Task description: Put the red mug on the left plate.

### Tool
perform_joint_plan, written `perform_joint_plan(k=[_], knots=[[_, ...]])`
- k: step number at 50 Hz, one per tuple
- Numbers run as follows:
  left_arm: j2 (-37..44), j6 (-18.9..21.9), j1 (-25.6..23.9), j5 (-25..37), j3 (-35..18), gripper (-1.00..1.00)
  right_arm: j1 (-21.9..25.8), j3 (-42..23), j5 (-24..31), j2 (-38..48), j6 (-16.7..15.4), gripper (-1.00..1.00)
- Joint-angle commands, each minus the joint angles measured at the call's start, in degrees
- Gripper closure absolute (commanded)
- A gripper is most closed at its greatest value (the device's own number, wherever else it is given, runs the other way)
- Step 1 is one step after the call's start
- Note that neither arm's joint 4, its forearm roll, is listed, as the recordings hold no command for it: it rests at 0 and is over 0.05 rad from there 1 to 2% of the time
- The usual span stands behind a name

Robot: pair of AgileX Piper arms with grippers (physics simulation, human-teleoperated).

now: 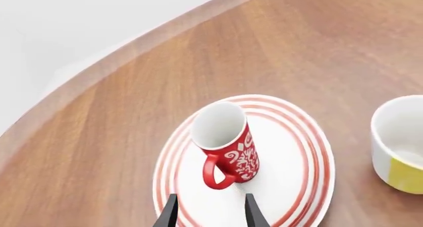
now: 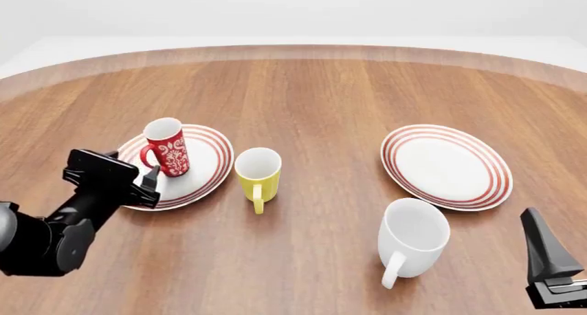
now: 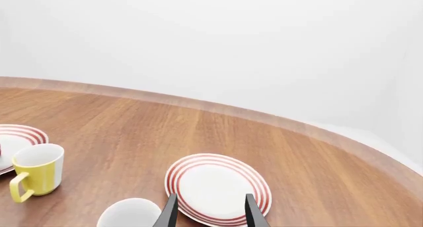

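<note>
White walls are seen behind the brown wooden surface. On the left plate the red mug is stood upright, its handle turned toward the left hand. That hand is held just short of the mug, fingers apart, nothing gripped. A yellow mug is set just beside this plate, with a white mug and a second ringed plate well apart from it. The right hand is likewise spread and empty.
</note>
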Motion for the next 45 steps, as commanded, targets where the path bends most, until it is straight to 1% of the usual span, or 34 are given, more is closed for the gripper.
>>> perform_joint_plan(k=[1,13,26,32,35,39,45], knots=[[-0.72,-1.37,-1.20,-0.32,1.19,-1.00,0.03,0.05,0.03,0.00,-0.09,-1.00],[-1.58,-2.69,-2.69,-0.85,2.49,-1.00,0.07,0.11,0.03,0.00,-0.13,-1.00],[-1.97,-4.61,-5.19,-2.97,4.85,-1.00,0.05,0.14,0.13,0.00,-0.15,-1.00],[-2.32,-6.28,-8.05,-4.45,6.68,-1.00,0.02,0.16,0.22,0.00,-0.18,-1.00],[-2.33,-6.58,-8.60,-4.85,7.14,-1.00,0.02,0.18,0.21,0.00,-0.21,-1.00],[-3.00,-7.90,-11.19,-6.14,9.16,-1.00,-0.01,0.23,0.29,0.00,-0.14,-1.00],[-3.96,-9.18,-12.84,-6.84,10.64,-1.00,-0.03,0.21,0.32,0.00,-0.14,-1.00]])
